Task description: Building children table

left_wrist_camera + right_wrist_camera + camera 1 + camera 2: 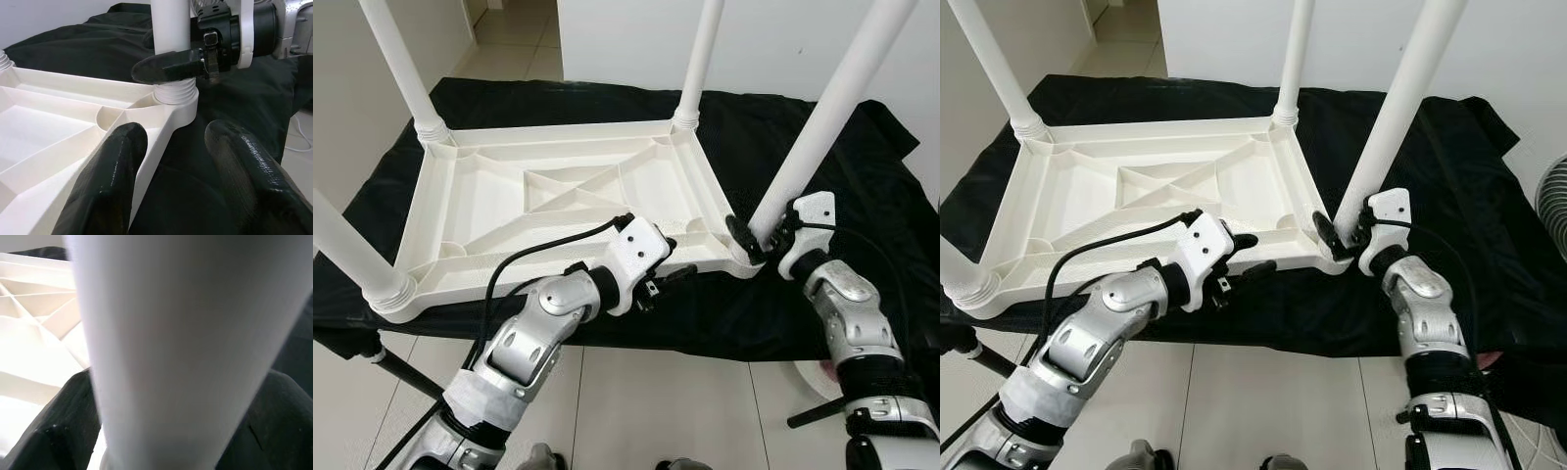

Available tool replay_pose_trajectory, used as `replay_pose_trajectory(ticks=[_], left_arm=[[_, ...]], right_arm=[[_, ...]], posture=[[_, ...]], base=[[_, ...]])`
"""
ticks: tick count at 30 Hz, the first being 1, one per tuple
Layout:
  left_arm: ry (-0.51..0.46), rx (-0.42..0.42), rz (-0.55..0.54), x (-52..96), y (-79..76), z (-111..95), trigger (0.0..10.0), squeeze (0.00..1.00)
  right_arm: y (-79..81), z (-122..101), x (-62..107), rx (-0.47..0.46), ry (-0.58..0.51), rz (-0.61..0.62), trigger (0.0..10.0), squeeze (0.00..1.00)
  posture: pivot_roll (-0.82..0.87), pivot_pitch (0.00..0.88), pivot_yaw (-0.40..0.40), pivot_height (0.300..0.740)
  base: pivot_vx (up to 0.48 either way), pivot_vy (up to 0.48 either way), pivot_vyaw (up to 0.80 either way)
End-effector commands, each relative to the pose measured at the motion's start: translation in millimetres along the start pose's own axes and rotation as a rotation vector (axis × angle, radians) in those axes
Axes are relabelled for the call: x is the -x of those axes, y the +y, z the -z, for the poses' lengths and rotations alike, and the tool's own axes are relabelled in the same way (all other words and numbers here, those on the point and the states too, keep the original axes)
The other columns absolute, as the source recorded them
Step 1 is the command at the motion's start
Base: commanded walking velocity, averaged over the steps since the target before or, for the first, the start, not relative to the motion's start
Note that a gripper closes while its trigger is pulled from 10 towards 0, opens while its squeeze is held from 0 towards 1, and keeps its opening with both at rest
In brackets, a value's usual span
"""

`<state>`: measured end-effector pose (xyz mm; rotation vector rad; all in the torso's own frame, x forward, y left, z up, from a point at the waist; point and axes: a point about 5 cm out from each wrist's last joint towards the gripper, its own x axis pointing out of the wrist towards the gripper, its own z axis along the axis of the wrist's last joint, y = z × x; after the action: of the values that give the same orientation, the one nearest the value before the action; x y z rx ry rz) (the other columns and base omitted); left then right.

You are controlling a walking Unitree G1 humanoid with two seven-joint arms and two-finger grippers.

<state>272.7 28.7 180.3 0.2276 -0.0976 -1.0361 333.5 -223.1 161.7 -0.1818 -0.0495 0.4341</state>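
Left claw (674, 277), lower centre, fingers spread wide, straddling the near rim of the upturned white table (558, 196). Right claw (754, 240), centre right, clamped on the near-right leg (822, 127) just above its threaded socket. Table lies upside down on the black-draped desk (862, 196), mid-frame, other legs upright behind.

One upturned white tabletop (558, 196) carries four white legs (827, 113), all on one black cloth (803, 147), with two grippers alongside.
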Motion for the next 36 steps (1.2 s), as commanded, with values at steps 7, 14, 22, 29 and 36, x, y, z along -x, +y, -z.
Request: replay_pose_trajectory(ticks=[7, 14, 22, 29, 36], left_arm=[[0.006, 0.033, 0.072, -4.8, -15.0, 8, 10.0, 0.00], [0.013, 0.059, 0.043, -9.6, -17.4, 14, 10.0, 0.00], [0.023, 0.059, 0.052, -8.5, -20.7, 16, 10.0, 0.00], [0.020, 0.056, 0.062, -10.1, -22.7, 16, 10.0, 0.00], [0.018, 0.052, 0.069, -10.8, -22.9, 16, 10.0, 0.00]], right_arm=[[-4.3, -1, -4.8, 0.061, 0.037, -0.095, 10.0, 0.00], [-6.7, -5, -8.5, 0.093, 0.039, -0.125, 10.0, 0.00], [-8.9, -5, -8.2, 0.082, 0.040, -0.151, 0.0, 0.00], [-8.6, 2, -5.9, 0.050, 0.052, -0.149, 0.0, 0.00], [-5.7, 9, -4.1, -0.040, 0.049, -0.089, 10.0, 0.00]], posture=[[-0.10, 0.061, 0.023, 0.740], [-0.10, 0.060, 0.021, 0.740], [-0.10, 0.063, 0.020, 0.740], [-0.10, 0.052, 0.021, 0.740], [-0.11, 0.047, 0.022, 0.740]], base=[[0.000, 0.000, 0.00], [0.000, 0.000, 0.00], [0.000, 0.000, 0.00], [0.000, 0.000, 0.00], [0.000, 0.000, 0.00]])
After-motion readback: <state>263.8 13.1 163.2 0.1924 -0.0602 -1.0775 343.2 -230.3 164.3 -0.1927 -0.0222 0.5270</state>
